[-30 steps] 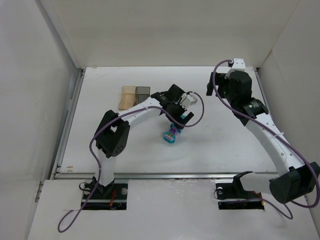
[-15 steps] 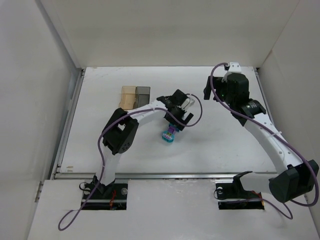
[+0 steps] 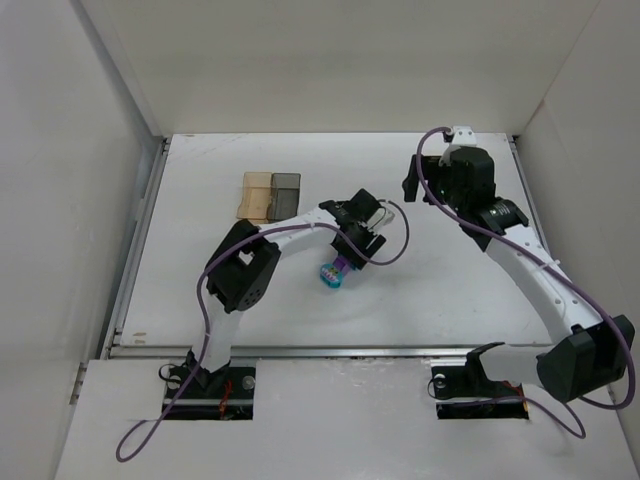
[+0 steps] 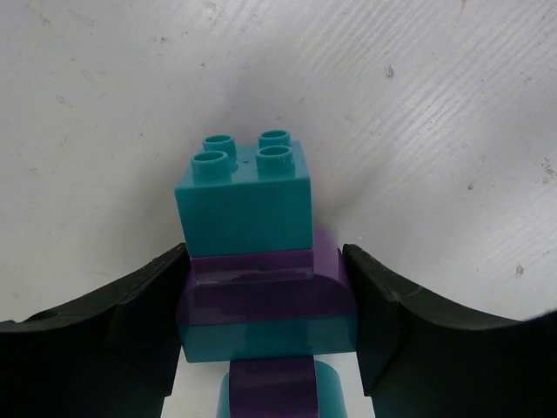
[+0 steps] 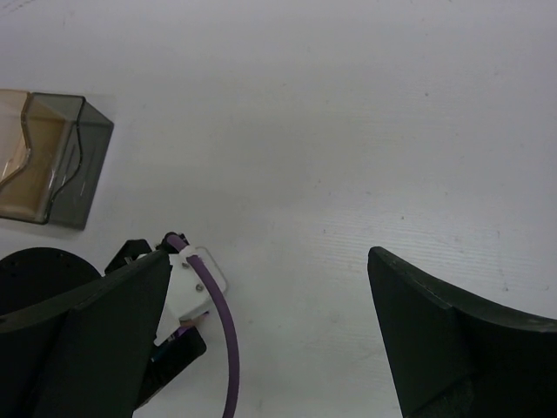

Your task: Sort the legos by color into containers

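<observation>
Left claw (image 4: 265, 266) lower, around legos (image 4: 244, 205)

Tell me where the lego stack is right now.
In the top view, the lego stack lies mid-table, nearer the arms and to the right of the containers, held between the left claw's fingers.

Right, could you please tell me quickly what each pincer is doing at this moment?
Left pincer: closed on the stack of bricks, gripping its purple layer.
Right pincer: open, holding nothing.
</observation>
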Available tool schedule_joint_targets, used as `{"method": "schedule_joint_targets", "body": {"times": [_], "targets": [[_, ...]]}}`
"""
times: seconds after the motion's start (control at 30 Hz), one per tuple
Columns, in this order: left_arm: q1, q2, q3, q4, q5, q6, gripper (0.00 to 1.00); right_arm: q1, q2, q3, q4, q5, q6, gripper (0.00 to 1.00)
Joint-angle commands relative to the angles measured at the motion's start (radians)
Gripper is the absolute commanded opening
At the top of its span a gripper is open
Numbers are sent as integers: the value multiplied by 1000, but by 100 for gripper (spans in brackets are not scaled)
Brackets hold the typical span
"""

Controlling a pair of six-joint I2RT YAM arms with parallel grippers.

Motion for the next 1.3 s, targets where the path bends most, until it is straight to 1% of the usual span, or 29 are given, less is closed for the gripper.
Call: {"method": "schedule_joint_targets", "body": {"times": [0.0, 0.03, 0.07, 0.1, 0.17, 0.2, 0.27, 0.3, 0.33, 0.4, 0.43, 0.47, 0.5, 0.53, 0.57, 0.63, 0.67, 0.7, 0.73, 0.8, 0.87, 0.9, 1.0, 1.1, 1.2, 1.27], "targets": [[13, -90, -35, -23, 36, 21, 19, 10, 17, 26, 16, -27, -9, 100], [13, -99, -35, -23, 36, 38, 14, 10, 26, 49, 7, -37, -20, 100], [13, -110, -35, -23, 36, 48, 5, 10, 26, 62, -11, -37, -37, 100], [13, -139, -46, -23, 36, 60, 0, 1, 35, 77, -21, -49, -46, 100], [13, -177, -55, -10, 36, 118, 0, -18, 35, 132, -42, -84, -65, 100], [13, -229, -83, 7, 26, 141, 0, -30, 35, 155, -62, -116, -75, 100], [13, -291, -109, 44, 26, 199, 0, -73, 35, 231, -77, -230, -91, 100], [23, -361, -123, 61, 26, 262, 0, -85, 35, 261, -96, -274, -120, 100], [32, -399, -161, 79, 26, 294, 0, -85, 35, 290, -108, -341, -129, 100], [42, -476, -204, 151, 26, 357, 0, -85, 47, 373, -139, -420, -158, 100], [43, -549, -225, 177, 51, 386, 0, -85, 63, 394, -165, -461, -167, 100], [67, -609, -262, 217, 86, 441, 0, -85, 75, 420, -174, -556, -178, 100], [67, -610, -274, 233, 86, 465, 0, -85, 75, 430, -174, -605, -178, 100], [76, -653, -275, 243, 98, 485, 0, -85, 84, 430, -199, -650, -178, 100], [76, -668, -287, 243, 111, 498, 0, -85, 84, 442, -199, -735, -178, 100], [76, -697, -287, 265, 126, 499, 0, -85, 84, 442, -214, -823, -178, 100], [76, -722, -287, 274, 137, 499, 0, -85, 84, 433, -199, -869, -178, 98], [76, -734, -297, 285, 137, 499, 0, -85, 84, 418, -184, -973, -169, 96], [76, -743, -298, 296, 137, 488, 0, -85, 84, 377, -162, -1021, -157, 92], [76, -759, -307, 309, 166, 488, 0, -85, 84, 330, -84, -1096, -83, 86], [76, -759, -307, 319, 177, 479, 0, -76, 99, 281, -27, -1123, 2, 77], [76, -759, -307, 319, 177, 479, 0, -76, 100, 281, 19, -1138, 24, 76], [76, -759, -298, 328, 177, 469, 0, -64, 136, 281, 34, -1160, 66, 77], [76, -750, -298, 337, 177, 451, 0, -27, 136, 292, 45, -1120, 75, 81], [76, -750, -288, 337, 187, 440, 0, 9, 165, 292, 45, -1104, 75, 81], [76, -740, -279, 337, 197, 440, 0, 19, 198, 303, 45, -1104, 96, 78]]}}
